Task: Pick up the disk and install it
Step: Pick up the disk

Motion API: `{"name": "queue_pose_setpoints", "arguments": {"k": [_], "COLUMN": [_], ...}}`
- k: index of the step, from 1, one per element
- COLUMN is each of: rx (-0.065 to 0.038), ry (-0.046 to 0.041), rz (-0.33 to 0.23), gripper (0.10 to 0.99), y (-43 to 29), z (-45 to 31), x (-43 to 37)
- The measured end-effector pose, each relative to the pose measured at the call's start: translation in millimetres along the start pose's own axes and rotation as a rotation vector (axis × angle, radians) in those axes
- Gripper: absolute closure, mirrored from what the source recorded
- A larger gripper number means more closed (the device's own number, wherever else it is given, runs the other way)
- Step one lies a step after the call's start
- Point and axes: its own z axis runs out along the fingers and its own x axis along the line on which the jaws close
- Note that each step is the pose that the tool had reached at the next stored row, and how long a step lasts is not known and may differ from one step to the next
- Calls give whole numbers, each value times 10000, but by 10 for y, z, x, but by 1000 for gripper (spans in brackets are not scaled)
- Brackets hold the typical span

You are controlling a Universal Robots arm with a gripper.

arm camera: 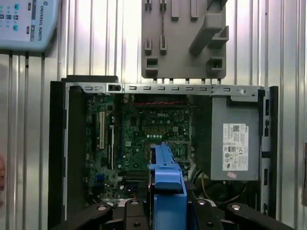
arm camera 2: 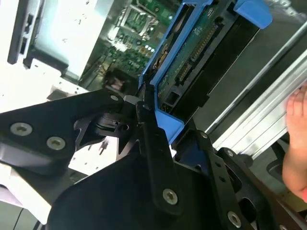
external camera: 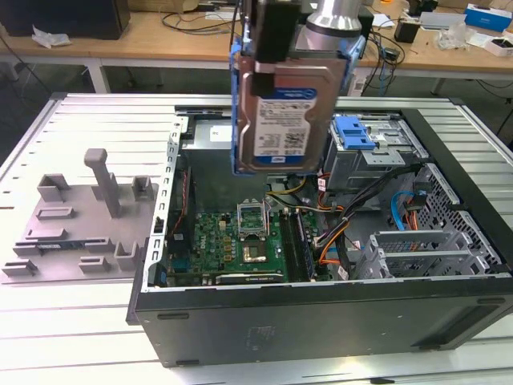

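Note:
The disk, a silver drive with a blue-and-white label in a bright blue carrier bracket, hangs upright above the open computer case. My gripper is shut on its upper end, with the label facing the exterior camera. In the second wrist view, the black fingers clamp the blue bracket, and the disk's green circuit board faces the camera. The first wrist view looks down the blue bracket's edge onto the motherboard.
A grey drive cage with a blue clip sits at the case's back, on the exterior view's right. A grey fixture plate lies left of the case. A power supply fills one corner. A person's hand is near the table.

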Motion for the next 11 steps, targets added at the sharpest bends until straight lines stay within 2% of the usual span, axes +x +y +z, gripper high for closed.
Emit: {"name": "queue_pose_setpoints", "arguments": {"k": [1,2,3,6,8,11], "rx": [0,-2,-6,-13,-14,-14], "ry": [-1,-1,0,0,-1,-1], "rz": [0,0,-1,-1,-1,-1], "gripper": [718,718,718,718,718,718], "y": [-41,-112,-222,-430,-477,-482], "z": [-1,-2,-6,-11,-11,-10], "x": [26,71,141,278,325,345]}}
